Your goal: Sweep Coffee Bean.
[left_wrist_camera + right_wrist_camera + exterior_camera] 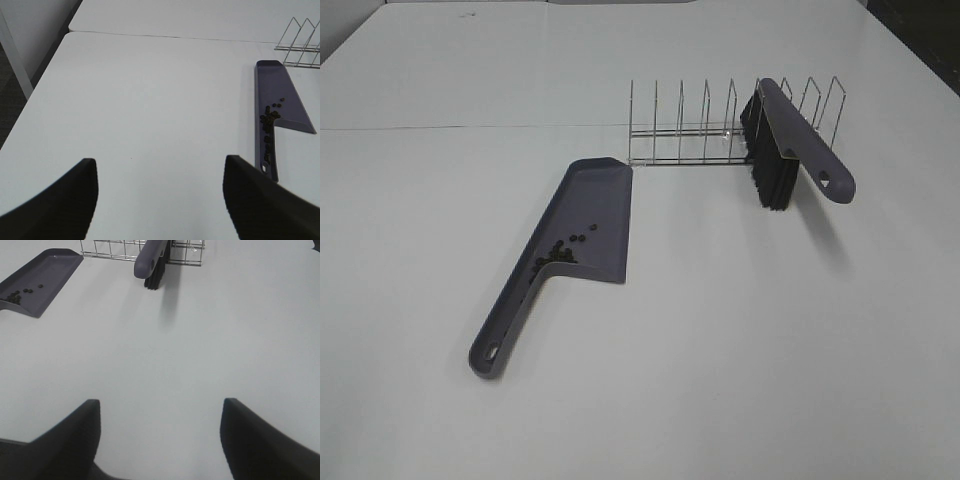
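White desk [740, 380] seen from above. A grey dustpan [590, 215] lies left of centre, its handle running toward the near left. The beans [560, 254] sit inside the pan, gathered at its near edge where the handle begins, with a few loose ones just beyond the cluster. Behind the pan stands a wire rack [700, 125]; the pan's far corner lies just beside the rack's left end. A brush [790, 145] with black bristles rests tilted in the rack's right part, its grey handle sticking out toward the near right. Neither arm appears in the overhead view. The left tool [160, 195] hangs over bare desk well left of the pan, fingers spread and holding nothing. The right tool [160, 435] hangs over bare desk near of the brush, likewise spread and empty.
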You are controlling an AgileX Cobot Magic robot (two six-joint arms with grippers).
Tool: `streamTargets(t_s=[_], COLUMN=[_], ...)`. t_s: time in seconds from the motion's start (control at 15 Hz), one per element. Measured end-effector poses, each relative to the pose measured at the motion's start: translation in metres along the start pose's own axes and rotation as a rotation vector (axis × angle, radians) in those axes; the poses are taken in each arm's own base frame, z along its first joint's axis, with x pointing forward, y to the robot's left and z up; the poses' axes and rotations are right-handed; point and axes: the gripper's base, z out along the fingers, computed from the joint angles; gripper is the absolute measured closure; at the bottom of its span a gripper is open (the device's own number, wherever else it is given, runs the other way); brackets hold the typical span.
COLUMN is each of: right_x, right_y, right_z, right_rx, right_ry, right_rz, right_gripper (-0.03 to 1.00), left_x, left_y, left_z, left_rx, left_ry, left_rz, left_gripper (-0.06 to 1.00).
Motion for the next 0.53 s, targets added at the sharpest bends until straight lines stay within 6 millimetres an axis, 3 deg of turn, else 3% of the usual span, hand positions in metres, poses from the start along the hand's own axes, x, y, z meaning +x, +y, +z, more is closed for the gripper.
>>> streamTargets(t_s=[0.53], right_x=[0.0], right_y=[0.0], right_z=[0.0], right_rx=[0.0], right_ry=[0.0], right_rz=[0.0], right_gripper=[0.41], left_x=[-0.0003], left_y=[0.0034], left_z=[-0.0001], left_rx=[-0.037], left_ry=[-0.002], left_rz=[0.024], left_gripper=[0.32])
